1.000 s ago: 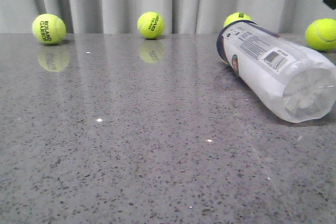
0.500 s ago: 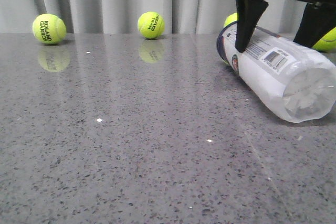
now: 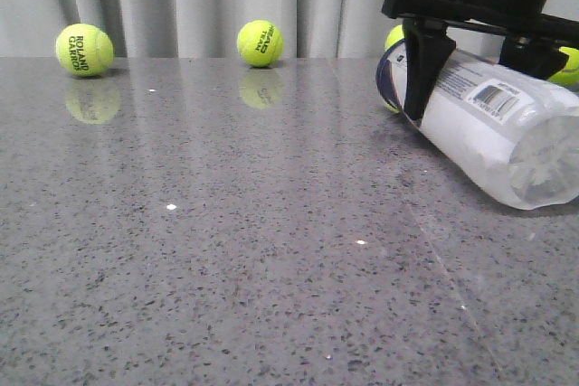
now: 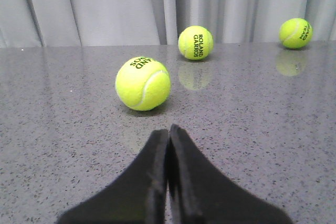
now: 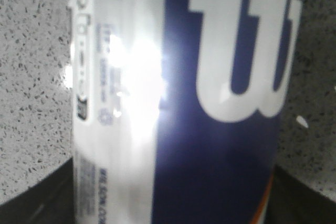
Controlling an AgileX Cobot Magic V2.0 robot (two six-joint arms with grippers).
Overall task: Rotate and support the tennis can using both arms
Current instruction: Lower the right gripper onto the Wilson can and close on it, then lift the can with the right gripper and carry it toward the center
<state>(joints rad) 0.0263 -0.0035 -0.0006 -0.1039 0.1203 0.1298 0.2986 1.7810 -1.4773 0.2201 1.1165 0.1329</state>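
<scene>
The tennis can (image 3: 488,115) lies on its side on the grey table at the right, navy rim toward the back, clear bottom end toward the front. My right gripper (image 3: 479,88) has come down over it, open, with one black finger (image 3: 421,79) on each side of the tube near its rim end. In the right wrist view the can (image 5: 173,103) fills the picture between the fingers (image 5: 31,203), its white "W" on navy showing. My left gripper (image 4: 169,129) is shut and empty, low over the table, out of the front view.
Tennis balls rest at the back of the table (image 3: 271,250): one far left (image 3: 84,50), one in the middle (image 3: 260,42), and two partly hidden behind the right gripper. In the left wrist view a ball (image 4: 143,83) sits just ahead of the fingers. Curtain behind.
My right gripper has dropped from above the table's back right down over the can, its fingers now straddling it. The can has shifted slightly to the right.
</scene>
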